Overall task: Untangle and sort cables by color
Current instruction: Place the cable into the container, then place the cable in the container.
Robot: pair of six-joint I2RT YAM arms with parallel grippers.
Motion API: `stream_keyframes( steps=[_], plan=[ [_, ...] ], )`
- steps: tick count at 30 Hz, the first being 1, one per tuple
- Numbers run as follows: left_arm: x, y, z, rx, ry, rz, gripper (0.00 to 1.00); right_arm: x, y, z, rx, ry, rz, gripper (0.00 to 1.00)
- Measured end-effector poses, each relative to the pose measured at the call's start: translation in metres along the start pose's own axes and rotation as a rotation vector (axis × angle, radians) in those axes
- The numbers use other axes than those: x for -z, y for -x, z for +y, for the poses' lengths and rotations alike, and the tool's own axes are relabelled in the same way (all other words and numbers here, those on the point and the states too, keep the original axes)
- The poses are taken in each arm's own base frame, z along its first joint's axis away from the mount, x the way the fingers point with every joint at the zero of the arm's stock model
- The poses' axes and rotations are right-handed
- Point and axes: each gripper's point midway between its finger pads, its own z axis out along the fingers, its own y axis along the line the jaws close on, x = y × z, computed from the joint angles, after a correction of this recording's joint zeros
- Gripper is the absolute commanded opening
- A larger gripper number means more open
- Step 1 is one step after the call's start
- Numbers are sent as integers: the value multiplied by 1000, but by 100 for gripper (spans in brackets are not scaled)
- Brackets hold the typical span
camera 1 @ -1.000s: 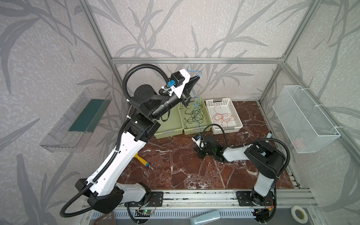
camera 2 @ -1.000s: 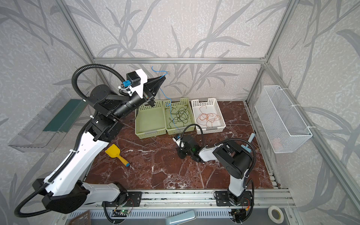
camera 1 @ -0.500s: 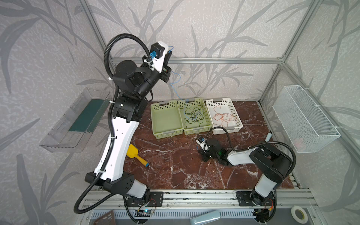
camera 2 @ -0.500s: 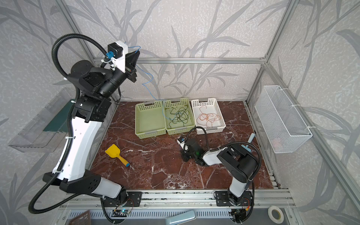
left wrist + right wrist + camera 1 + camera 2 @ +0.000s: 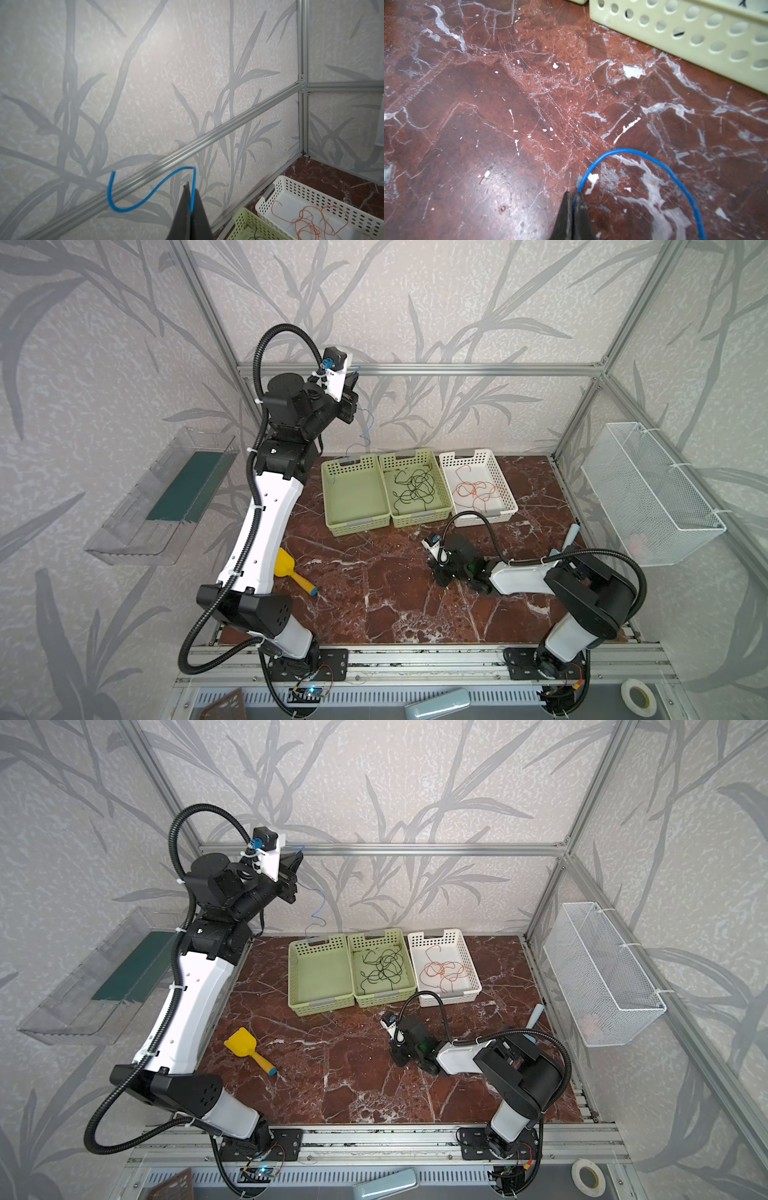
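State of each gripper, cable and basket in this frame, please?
left gripper, jaws shut on hanging blue cable, raised.
right gripper, jaws shut on second blue cable, at the tabletop.
left green basket, looks empty.
middle green basket, holds dark cables.
white basket, holds orange cables.

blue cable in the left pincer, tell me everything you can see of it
The blue cable is a thin, flexible, kinked wire. The shut left pincer pinches it between dark fingers, raised high by the back wall. A short end curls past the fingertips in an S-shaped loop. In a top view the rest hangs free in wavy bends toward the far rim of the green basket nearest that arm; contact there is unclear.
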Motion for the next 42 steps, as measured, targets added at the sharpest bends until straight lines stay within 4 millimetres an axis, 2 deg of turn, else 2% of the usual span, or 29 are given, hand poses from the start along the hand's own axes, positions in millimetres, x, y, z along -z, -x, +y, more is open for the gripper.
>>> stream_keyframes(
  steps=[5, 11, 21, 26, 27, 28, 29, 31, 34, 35, 36, 39, 42],
  plan=[
    [-10, -89, 14, 83, 42, 148, 0, 14, 19, -1, 29, -13, -15, 0],
    [-14, -185, -9, 190, 24, 282, 0, 35, 59, -5, 59, -33, -80, 0],
    [-21, -301, -19, 340, 85, 424, 0, 72, 140, 5, 136, -7, -231, 0],
    [-19, -358, -26, 415, 120, 519, 0, 86, 194, 21, 184, 58, -337, 0],
    [-18, -363, -27, 426, 123, 530, 1, 86, 205, 23, 192, 69, -353, 0],
    [-19, -369, -27, 438, 127, 538, 10, 85, 216, 26, 202, 84, -372, 0],
    [-19, -374, -28, 447, 129, 547, 27, 83, 226, 29, 209, 100, -384, 0],
    [-19, -380, -29, 469, 130, 558, 47, 77, 242, 33, 219, 129, -403, 0],
    [-18, -382, -28, 491, 140, 560, 66, 62, 262, 40, 234, 176, -417, 0],
    [-18, -380, -27, 492, 145, 554, 91, 55, 268, 42, 239, 191, -419, 0],
    [-18, -378, -26, 495, 148, 550, 99, 49, 274, 44, 242, 206, -421, 0],
    [-16, -365, -18, 493, 175, 528, 99, 28, 289, 50, 250, 254, -418, 0],
    [-9, -344, -6, 478, 219, 494, 99, 3, 304, 54, 254, 299, -407, 0]
  ],
)
